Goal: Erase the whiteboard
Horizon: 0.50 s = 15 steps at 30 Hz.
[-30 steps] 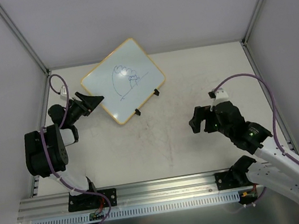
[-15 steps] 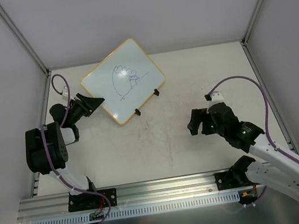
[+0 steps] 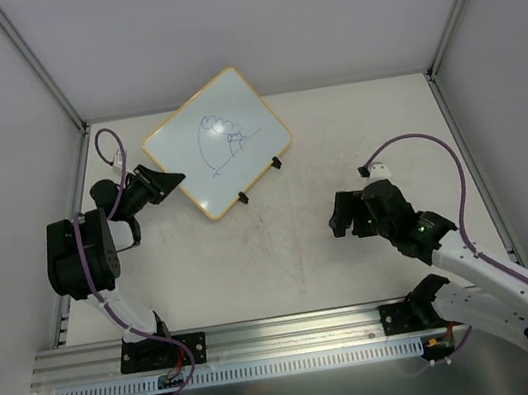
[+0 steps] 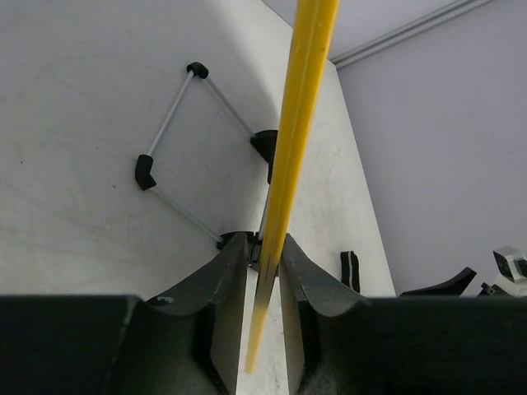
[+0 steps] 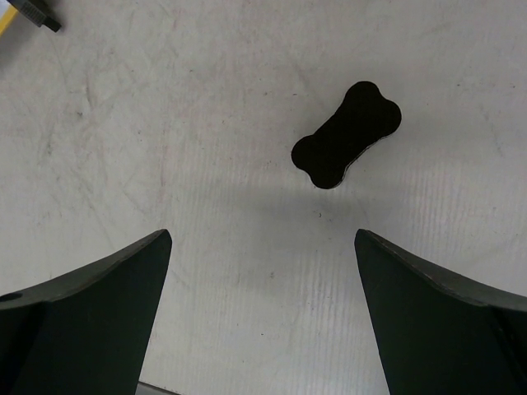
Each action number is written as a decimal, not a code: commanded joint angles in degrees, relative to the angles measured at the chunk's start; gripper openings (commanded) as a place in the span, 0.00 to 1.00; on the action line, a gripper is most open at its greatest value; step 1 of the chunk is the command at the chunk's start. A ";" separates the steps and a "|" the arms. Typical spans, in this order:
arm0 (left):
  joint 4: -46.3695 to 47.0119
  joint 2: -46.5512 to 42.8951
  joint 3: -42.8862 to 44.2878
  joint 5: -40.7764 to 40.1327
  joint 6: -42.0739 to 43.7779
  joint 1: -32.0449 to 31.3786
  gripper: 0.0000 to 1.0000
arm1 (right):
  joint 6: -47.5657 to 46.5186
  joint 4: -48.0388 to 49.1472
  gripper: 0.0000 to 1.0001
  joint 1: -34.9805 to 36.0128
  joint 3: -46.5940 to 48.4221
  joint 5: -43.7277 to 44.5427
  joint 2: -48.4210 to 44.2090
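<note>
From above, the whiteboard (image 3: 218, 144) stands tilted at the back left of the bench (image 3: 284, 255), its blue scribbles unwiped. The left pincer (image 3: 172, 179) meets the middle of its left edge, while the right pincer (image 3: 343, 217) hangs spread over the bench's right middle, well apart from the board. At the left wrist, the fingers (image 4: 226, 276) look pressed to both faces of the board's thin yellow frame (image 4: 300, 90), pinching it edge-on. That hold seems meant to steady the board, so it should bite deep enough that wiping cannot swing it on its wire stand (image 4: 169, 123). At the right wrist, a black bone-shaped eraser (image 5: 346, 134) lies flat on the bench ahead of the wide-open jaws, nearer one finger than the other. I judge the pincer must centre over it, turn to span its narrow waist, then descend.
</note>
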 commanded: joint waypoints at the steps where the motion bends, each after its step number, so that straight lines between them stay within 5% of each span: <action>1: 2.50 0.75 1.63 0.74 1.29 -0.37 0.22 | 3.62 1.78 0.99 -0.46 0.13 3.54 4.19; 15: 3.47 1.89 1.37 0.48 0.94 -0.55 0.13 | 15.31 -7.35 0.99 -0.81 11.73 10.23 23.01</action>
